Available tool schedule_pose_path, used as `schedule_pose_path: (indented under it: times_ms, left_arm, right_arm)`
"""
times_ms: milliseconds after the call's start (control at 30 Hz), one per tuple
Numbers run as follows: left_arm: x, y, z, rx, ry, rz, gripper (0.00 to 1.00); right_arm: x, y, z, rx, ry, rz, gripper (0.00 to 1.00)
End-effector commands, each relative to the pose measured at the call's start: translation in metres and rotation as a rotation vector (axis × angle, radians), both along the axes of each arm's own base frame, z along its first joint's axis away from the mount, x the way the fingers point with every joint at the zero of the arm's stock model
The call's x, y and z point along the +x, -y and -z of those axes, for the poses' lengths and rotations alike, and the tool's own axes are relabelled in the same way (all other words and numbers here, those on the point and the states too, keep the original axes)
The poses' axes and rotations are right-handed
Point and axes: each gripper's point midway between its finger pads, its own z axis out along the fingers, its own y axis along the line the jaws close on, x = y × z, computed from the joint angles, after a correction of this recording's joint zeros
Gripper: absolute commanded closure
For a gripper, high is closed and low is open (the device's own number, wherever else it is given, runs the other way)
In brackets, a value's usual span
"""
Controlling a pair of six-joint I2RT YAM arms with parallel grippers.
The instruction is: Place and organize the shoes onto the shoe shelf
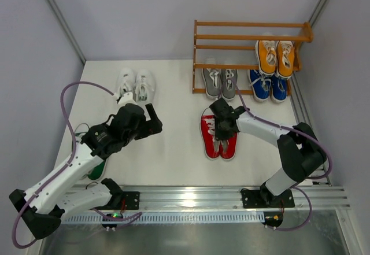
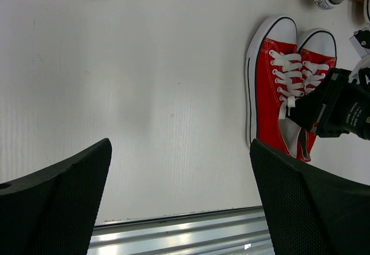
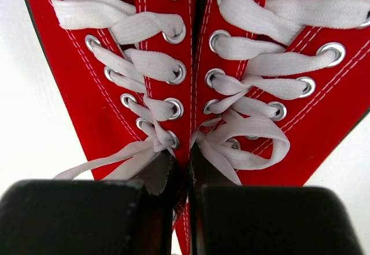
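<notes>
Red shoes (image 1: 219, 135) sit side by side at centre frame in the top view, on the white table (image 1: 173, 151) just below the shoe shelf (image 1: 248, 37). The right gripper (image 1: 222, 129) is on them, its fingers drawn close with the two inner collars pinched between.

To do this lift well, I'd say keep that squeeze firm so both shoes travel as one. Rise straight, then carry them toward the shelf's free slats, toes leading. There looks to be room left of the orange pair (image 1: 276, 56). The grey pair (image 1: 219, 81) and blue pair (image 1: 267, 86) already fill the lowest row.

The left gripper (image 1: 153, 122) hangs with its fingers wide apart, holding nothing, below the white pair (image 1: 134, 85).

The right wrist view alone shows the pinch, with both collars between the fingertips and loose lace ends beside them. The top view hides that under the wrist. Only the top view shows the shelf's free spots and a green shoe (image 1: 97, 170) tucked beneath the left arm, lower left.
</notes>
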Motion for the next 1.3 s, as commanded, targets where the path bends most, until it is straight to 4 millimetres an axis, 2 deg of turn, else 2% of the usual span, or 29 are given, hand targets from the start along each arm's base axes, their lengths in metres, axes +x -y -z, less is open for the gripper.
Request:
schedule_pose_path:
  times_ms: [0, 67, 167, 200, 233, 267, 367, 400, 433, 467, 500, 567, 600, 633, 667, 700, 767, 900, 1000, 1033, 1100, 1133, 1267]
  left_arm:
    - [-0.002, 0.004, -0.01, -0.037, 0.038, 0.06, 0.0]
    - [-0.003, 0.002, -0.009, -0.029, 0.048, 0.07, 0.0]
    - [0.001, 0.001, -0.006, -0.013, 0.061, 0.07, 0.0]
    - [0.003, 0.0, -0.005, -0.007, 0.066, 0.065, 0.0]
    - [0.005, 0.001, -0.007, -0.01, 0.076, 0.064, 0.0]
    - [0.007, 0.001, -0.008, -0.011, 0.083, 0.055, 0.0]
    - [0.015, 0.002, -0.014, -0.029, 0.115, 0.024, 0.0]
    - [0.018, 0.003, -0.014, -0.031, 0.12, 0.016, 0.0]
    - [0.02, 0.004, -0.017, -0.041, 0.128, 0.013, 0.0]
    - [0.024, 0.008, -0.02, -0.053, 0.139, 0.013, 0.0]
    - [0.027, 0.01, -0.018, -0.051, 0.134, 0.016, 0.0]
    - [0.031, 0.016, -0.023, -0.053, 0.133, 0.035, 0.0]
    - [0.033, 0.018, -0.02, -0.035, 0.122, 0.044, 0.0]
    - [0.035, 0.02, -0.027, -0.039, 0.129, 0.047, 0.0]
    - [0.036, 0.021, -0.027, -0.03, 0.122, 0.054, 0.0]
    - [0.035, 0.02, -0.025, -0.018, 0.115, 0.057, 0.0]
    - [0.037, 0.021, -0.025, -0.016, 0.113, 0.056, 0.0]
    - [0.033, 0.018, -0.023, -0.016, 0.105, 0.053, 0.0]
    - [0.03, 0.011, -0.023, -0.001, 0.103, 0.036, 0.0]
    - [0.029, 0.009, -0.022, 0.004, 0.102, 0.033, 0.0]
    - [0.027, 0.006, -0.024, 0.002, 0.11, 0.028, 0.0]
    - [0.027, 0.004, -0.025, 0.004, 0.113, 0.021, 0.0]
    - [0.026, 0.001, -0.027, 0.006, 0.117, 0.019, 0.0]
  right_arm:
    - [0.009, -0.015, -0.024, 0.044, 0.117, 0.051, 0.96]
    - [0.001, -0.013, -0.032, 0.035, 0.132, 0.03, 0.96]
    - [-0.007, -0.018, -0.059, 0.059, 0.187, -0.031, 0.96]
    - [-0.005, -0.023, -0.077, 0.07, 0.222, -0.064, 0.96]
    - [-0.01, -0.02, -0.092, 0.071, 0.232, -0.08, 0.96]
    - [-0.003, -0.024, -0.118, 0.094, 0.28, -0.096, 0.96]
    - [0.001, -0.009, -0.162, 0.035, 0.358, -0.141, 0.96]
    - [0.01, -0.011, -0.192, 0.043, 0.415, -0.143, 0.96]
    - [0.01, -0.004, -0.2, 0.001, 0.41, -0.172, 0.96]
    - [0.018, -0.001, -0.202, -0.023, 0.402, -0.172, 0.96]
    - [0.027, -0.003, -0.223, -0.01, 0.44, -0.172, 0.96]
    - [0.044, 0.001, -0.226, -0.036, 0.448, -0.18, 0.96]
    - [0.054, -0.002, -0.236, -0.012, 0.473, -0.177, 0.96]
    - [0.061, -0.001, -0.238, -0.01, 0.474, -0.179, 0.96]
    - [0.073, 0.003, -0.238, -0.019, 0.474, -0.164, 0.96]
    - [0.084, 0.002, -0.249, -0.013, 0.519, -0.154, 0.96]
    - [0.098, 0.005, -0.256, -0.01, 0.55, -0.142, 0.96]
    - [0.127, 0.019, -0.257, -0.029, 0.586, -0.097, 0.96]
    - [0.135, 0.025, -0.266, -0.032, 0.637, -0.074, 0.96]
    - [0.137, 0.024, -0.279, -0.016, 0.687, -0.067, 0.96]
    - [0.14, 0.025, -0.292, -0.001, 0.74, -0.059, 0.96]
    - [0.137, 0.026, -0.301, 0.009, 0.764, -0.058, 0.96]
    - [0.135, 0.031, -0.314, 0.003, 0.812, -0.042, 0.96]
